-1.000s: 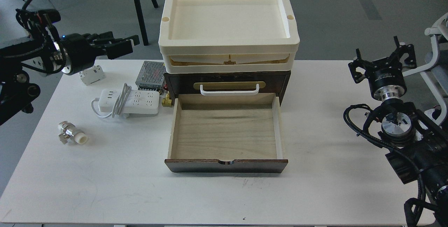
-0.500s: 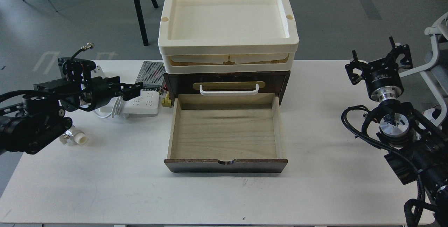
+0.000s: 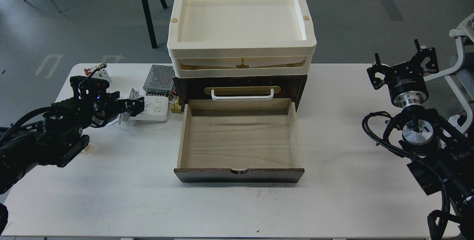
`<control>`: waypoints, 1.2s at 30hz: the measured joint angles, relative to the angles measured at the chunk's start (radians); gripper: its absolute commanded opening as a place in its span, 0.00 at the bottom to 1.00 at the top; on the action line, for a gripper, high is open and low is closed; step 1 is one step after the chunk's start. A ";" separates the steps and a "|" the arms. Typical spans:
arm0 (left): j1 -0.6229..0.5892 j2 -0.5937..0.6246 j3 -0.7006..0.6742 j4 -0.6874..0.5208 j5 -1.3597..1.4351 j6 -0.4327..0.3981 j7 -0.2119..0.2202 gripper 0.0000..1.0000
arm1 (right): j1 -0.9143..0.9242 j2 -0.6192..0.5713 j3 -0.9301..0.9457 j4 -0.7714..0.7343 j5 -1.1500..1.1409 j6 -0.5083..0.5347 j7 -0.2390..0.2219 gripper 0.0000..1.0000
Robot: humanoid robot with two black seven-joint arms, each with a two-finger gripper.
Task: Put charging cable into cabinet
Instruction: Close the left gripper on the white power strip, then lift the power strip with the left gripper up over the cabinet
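Standing open nearest: the cabinet (image 3: 240,84) drawer, empty, waiting. Lying farther back, left of the cabinet on the table (image 3: 333,203): the cable (image 3: 153,107), partly hidden by the left gripper (image 3: 136,106), reaching over its cord-wrapped middle. Fingers too dark to separate, so cannot tell whether spread or clamped. Hanging idle far right: the right gripper (image 3: 403,67), fingers apart. Risking a grab on loose cord alone, letting the strip swing and clip the drawer wall.
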 measured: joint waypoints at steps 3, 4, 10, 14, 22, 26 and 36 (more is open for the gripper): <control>0.000 0.002 0.000 0.002 0.000 0.000 -0.003 0.26 | 0.000 0.000 -0.002 0.000 0.000 0.000 0.000 1.00; 0.000 0.004 0.000 0.002 0.000 0.000 -0.003 0.21 | 0.000 0.000 -0.002 0.000 0.000 0.000 0.000 1.00; 0.003 0.011 0.000 0.002 0.000 -0.006 -0.029 0.19 | 0.001 0.000 0.000 0.000 -0.001 -0.011 0.000 1.00; 0.003 0.010 0.005 -0.002 0.003 -0.006 -0.032 0.11 | 0.001 0.000 0.004 -0.002 -0.002 -0.023 0.000 1.00; -0.012 0.038 0.015 -0.013 0.006 -0.008 -0.053 0.00 | 0.001 0.000 0.004 -0.002 -0.002 -0.025 0.001 1.00; -0.038 0.078 0.006 -0.015 0.004 -0.031 -0.092 0.00 | 0.001 0.000 0.002 -0.002 -0.002 -0.025 0.001 1.00; -0.146 0.220 -0.002 -0.022 -0.126 -0.039 -0.196 0.00 | 0.001 0.000 -0.004 -0.002 -0.002 -0.025 0.000 1.00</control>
